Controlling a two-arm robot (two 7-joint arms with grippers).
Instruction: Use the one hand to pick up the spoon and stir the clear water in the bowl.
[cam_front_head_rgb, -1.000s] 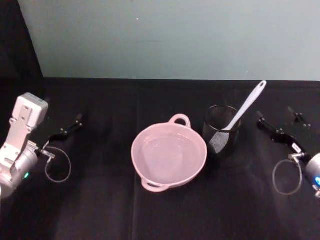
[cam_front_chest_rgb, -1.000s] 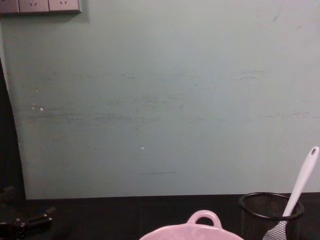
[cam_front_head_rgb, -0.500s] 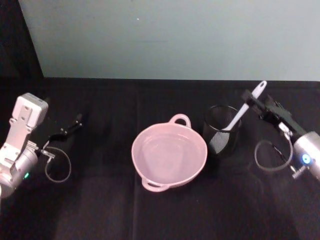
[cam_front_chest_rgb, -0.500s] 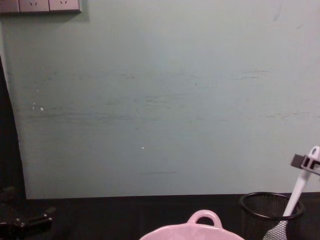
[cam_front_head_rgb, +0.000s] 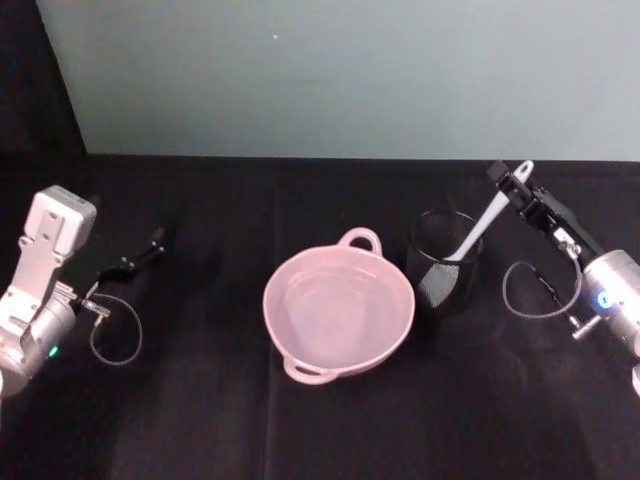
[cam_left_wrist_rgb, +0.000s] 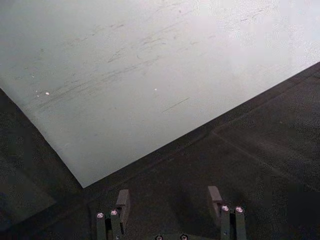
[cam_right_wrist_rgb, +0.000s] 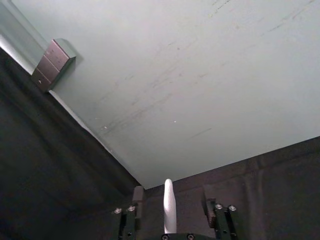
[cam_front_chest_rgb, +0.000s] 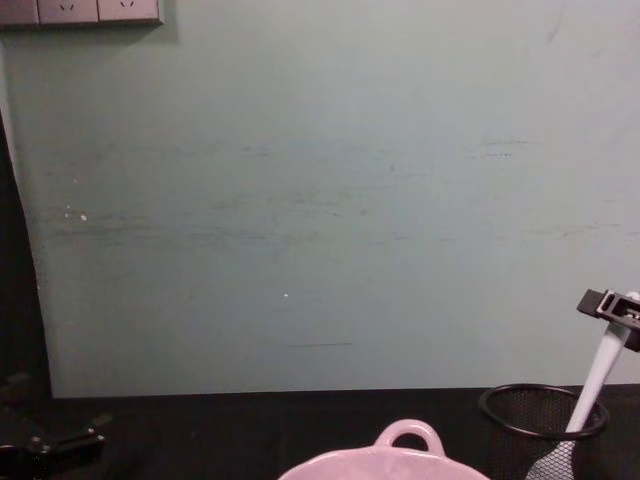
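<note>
1. Black-draped table (cam_front_head_rgb: 200, 400) against a pale green wall (cam_front_head_rgb: 350, 70), with a bank of wall sockets (cam_front_chest_rgb: 80, 10) in the upper left corner of the chest view.
2. Far left of the head view: left gripper (cam_front_head_rgb: 155, 240) low over the cloth, well apart from the crockery, with a white arm segment (cam_front_head_rgb: 55, 235) at the frame's edge and a grey cable loop (cam_front_head_rgb: 115, 335) just below. Fingers spread wide in the left wrist view, with nothing but bare cloth between them.
3. Centre of the head view: pale pink bowl (cam_front_head_rgb: 290, 290), upright on the cloth and holding clear water. One arched loop handle toward the wall, a second toward the lower edge of the frame.
4. Just right of the bowl: black wire-mesh cup (cam_front_head_rgb: 435, 285), upright. Touching the bowl's rim or not, impossible to tell from here.
5. Inside the cup: white spoon (cam_front_head_rgb: 490, 215), head down behind the mesh, handle leaning up and to the right past the rim, pierced end highest.
6. Upper right of the head view: right gripper (cam_front_head_rgb: 512, 181) at the top end of the spoon's handle, with its silver wrist and glowing blue ring (cam_front_head_rgb: 603, 300) lower down toward the right edge. Fingers parted on either side of the handle in the right wrist view, a clear gap on each side. Handle straddled, not clamped.
</note>
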